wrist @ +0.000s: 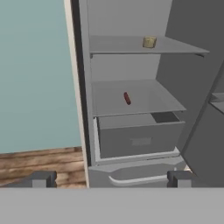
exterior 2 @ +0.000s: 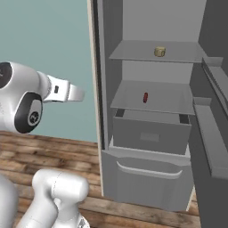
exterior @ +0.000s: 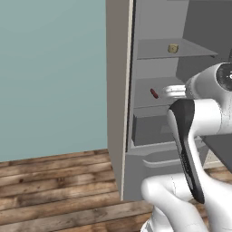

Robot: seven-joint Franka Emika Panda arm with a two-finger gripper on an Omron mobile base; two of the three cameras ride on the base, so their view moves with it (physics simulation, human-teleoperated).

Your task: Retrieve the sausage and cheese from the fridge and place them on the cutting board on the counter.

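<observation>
sausage (wrist: 127,98) | short red-brown rod | cheese (wrist: 149,42) | pale tan chunk

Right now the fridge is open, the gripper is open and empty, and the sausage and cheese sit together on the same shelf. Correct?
Not quite. The fridge is open and the gripper is open and empty, but the sausage and the cheese are on different shelves: the cheese lies on the upper shelf, the sausage on the one below. The right base view shows this plainly.
</observation>
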